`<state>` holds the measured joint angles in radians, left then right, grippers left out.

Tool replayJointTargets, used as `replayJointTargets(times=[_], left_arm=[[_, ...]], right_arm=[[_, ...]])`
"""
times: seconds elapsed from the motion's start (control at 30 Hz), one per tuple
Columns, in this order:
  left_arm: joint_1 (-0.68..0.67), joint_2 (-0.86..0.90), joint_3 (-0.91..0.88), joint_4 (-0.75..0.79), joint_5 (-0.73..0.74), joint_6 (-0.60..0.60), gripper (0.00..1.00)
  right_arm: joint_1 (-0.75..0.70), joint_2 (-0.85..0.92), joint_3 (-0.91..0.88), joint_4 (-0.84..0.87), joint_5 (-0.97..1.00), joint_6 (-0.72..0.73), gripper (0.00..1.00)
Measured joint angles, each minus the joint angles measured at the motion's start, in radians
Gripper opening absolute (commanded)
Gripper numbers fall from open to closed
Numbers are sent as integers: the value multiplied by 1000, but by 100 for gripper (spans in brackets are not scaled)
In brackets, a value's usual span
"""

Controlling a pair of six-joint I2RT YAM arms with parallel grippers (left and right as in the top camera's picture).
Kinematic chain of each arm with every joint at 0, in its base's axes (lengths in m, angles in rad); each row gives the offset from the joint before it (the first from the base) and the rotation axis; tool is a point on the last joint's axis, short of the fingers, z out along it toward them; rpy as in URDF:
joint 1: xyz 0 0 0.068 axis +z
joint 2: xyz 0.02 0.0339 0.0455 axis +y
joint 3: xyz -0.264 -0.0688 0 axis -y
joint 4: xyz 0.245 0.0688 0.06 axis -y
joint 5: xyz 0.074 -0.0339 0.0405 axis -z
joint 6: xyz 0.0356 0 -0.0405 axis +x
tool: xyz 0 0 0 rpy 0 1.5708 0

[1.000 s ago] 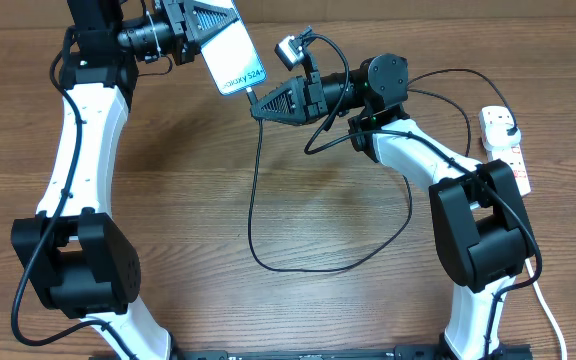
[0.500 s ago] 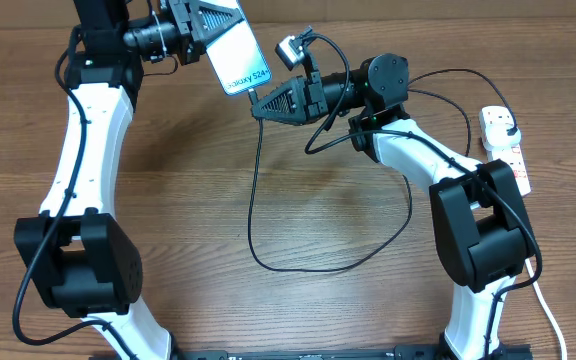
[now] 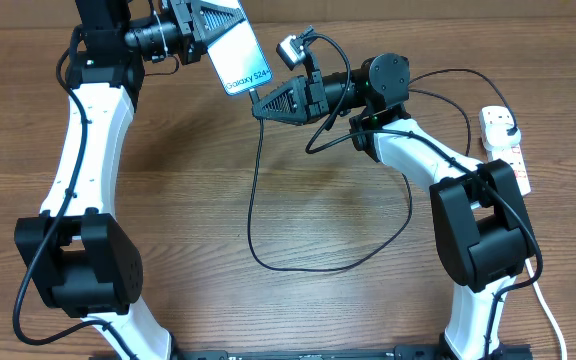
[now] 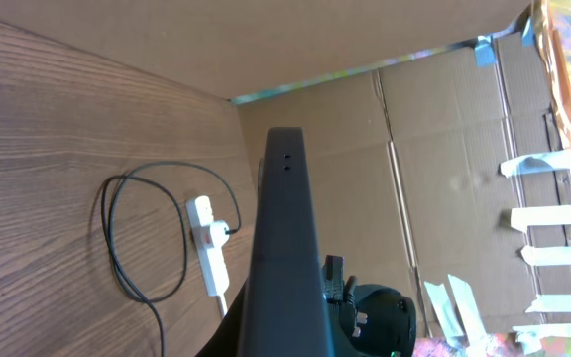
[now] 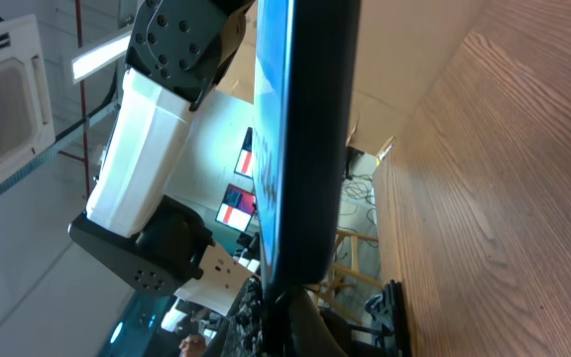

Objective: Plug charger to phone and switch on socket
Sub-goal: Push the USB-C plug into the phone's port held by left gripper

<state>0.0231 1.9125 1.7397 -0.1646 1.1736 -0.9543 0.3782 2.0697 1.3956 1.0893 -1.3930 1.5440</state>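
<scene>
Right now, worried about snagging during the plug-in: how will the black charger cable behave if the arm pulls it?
Probably floppy: the charger cable hangs from the right end effector and lies in a loose loop on the table. Thin, so likely light and easy to drag. That slack suggests a short pull won't tug the socket.

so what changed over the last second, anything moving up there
The left end effector carried the phone a little to the right, closer to the right end effector, then settled. Nothing was taken hold of or let go. The right end effector, shut on the charger near its tip, and the socket stayed put.
</scene>
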Motion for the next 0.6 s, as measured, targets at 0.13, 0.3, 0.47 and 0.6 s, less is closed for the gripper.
replayJointTargets(times=[0.13,0.3,0.47,0.6], left_arm=[[0,0,0,0,6,11,4],[1,0,0,1,16,22,4],[1,0,0,4,19,27,4],[1,0,0,5,20,31,4]], right_arm=[[0,0,0,0,5,0,4],[1,0,0,0,7,1,4],[2,0,0,-2,11,0,4],[2,0,0,-3,14,0,4]])
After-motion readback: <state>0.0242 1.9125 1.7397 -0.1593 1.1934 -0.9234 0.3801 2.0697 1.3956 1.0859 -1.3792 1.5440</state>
